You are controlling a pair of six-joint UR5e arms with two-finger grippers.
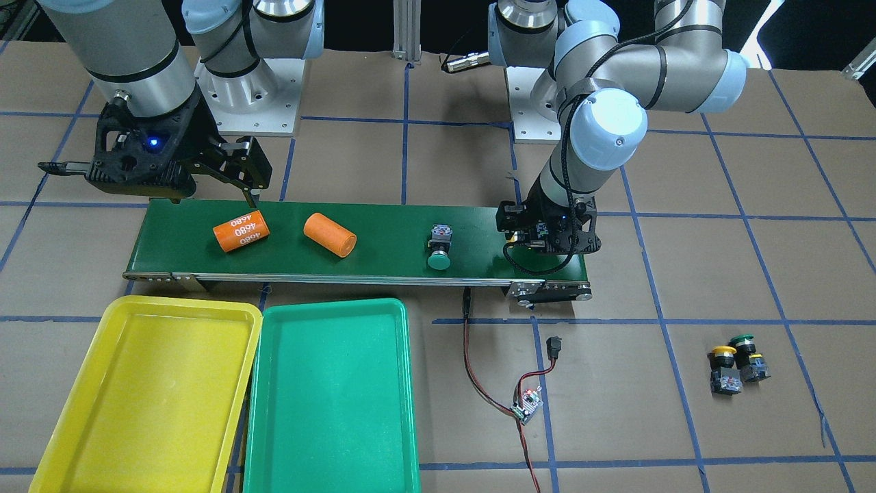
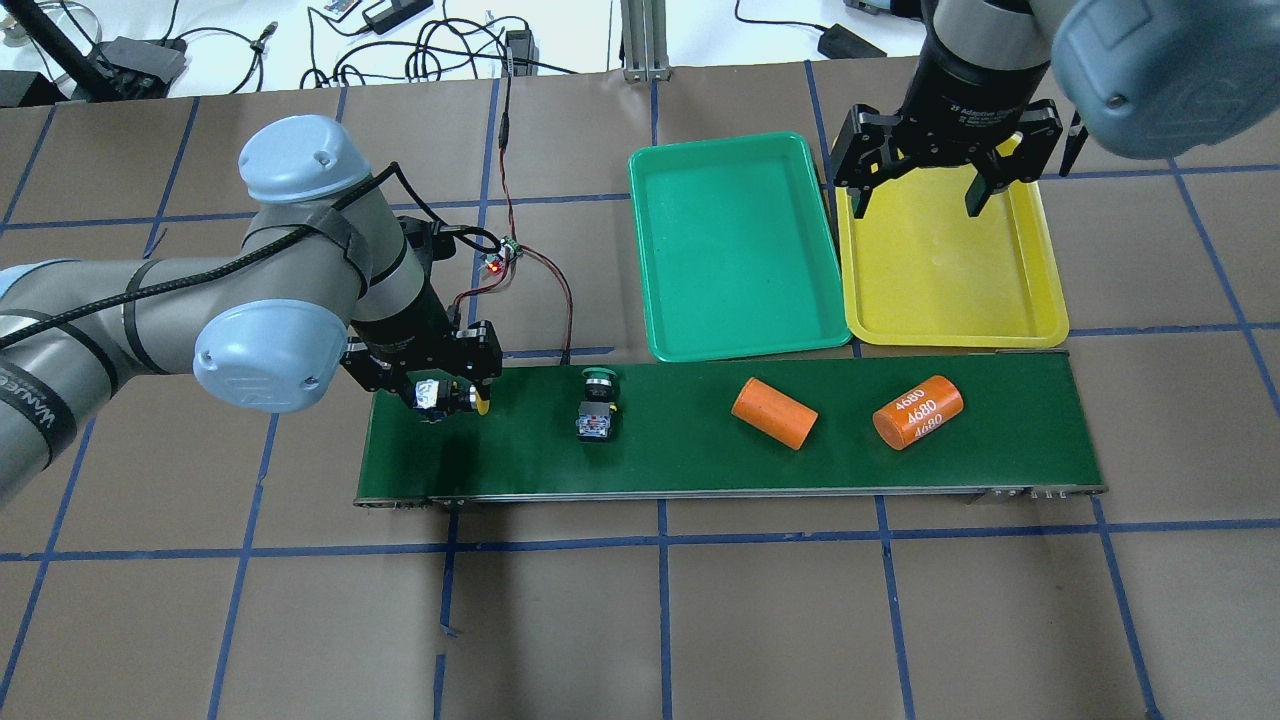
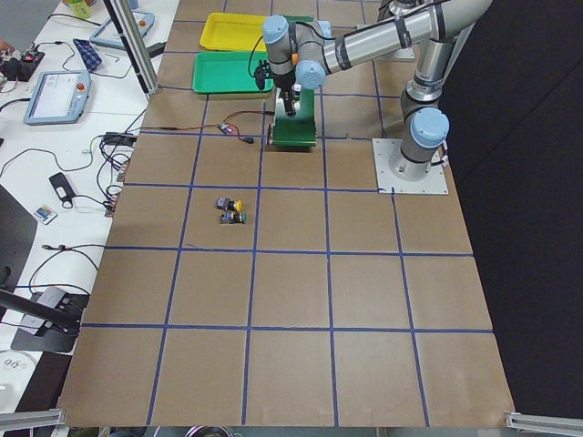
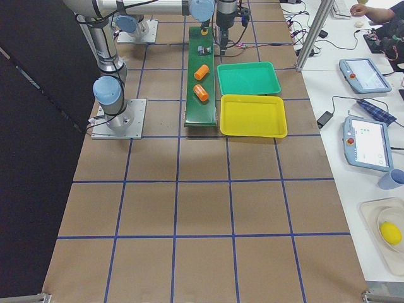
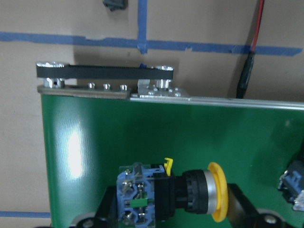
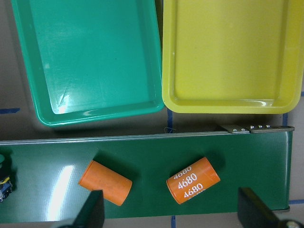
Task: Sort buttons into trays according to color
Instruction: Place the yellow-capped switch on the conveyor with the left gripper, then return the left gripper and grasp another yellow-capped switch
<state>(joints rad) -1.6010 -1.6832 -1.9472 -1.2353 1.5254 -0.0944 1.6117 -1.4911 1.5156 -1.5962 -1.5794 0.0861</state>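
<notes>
My left gripper is partly open around a yellow-capped button, held on its side just over the left end of the dark-green conveyor belt. A green-capped button lies on the belt a little to its right. Two more buttons, one yellow-capped and one green-capped, stand in a cluster on the table away from the belt. The green tray and the yellow tray lie side by side beyond the belt, with nothing in them. My right gripper hangs open over the yellow tray's far end, empty.
Two orange cylinders lie on the belt's right half, a plain one and one printed 4680. A small circuit board with red and black wires sits on the table by the belt's motor end.
</notes>
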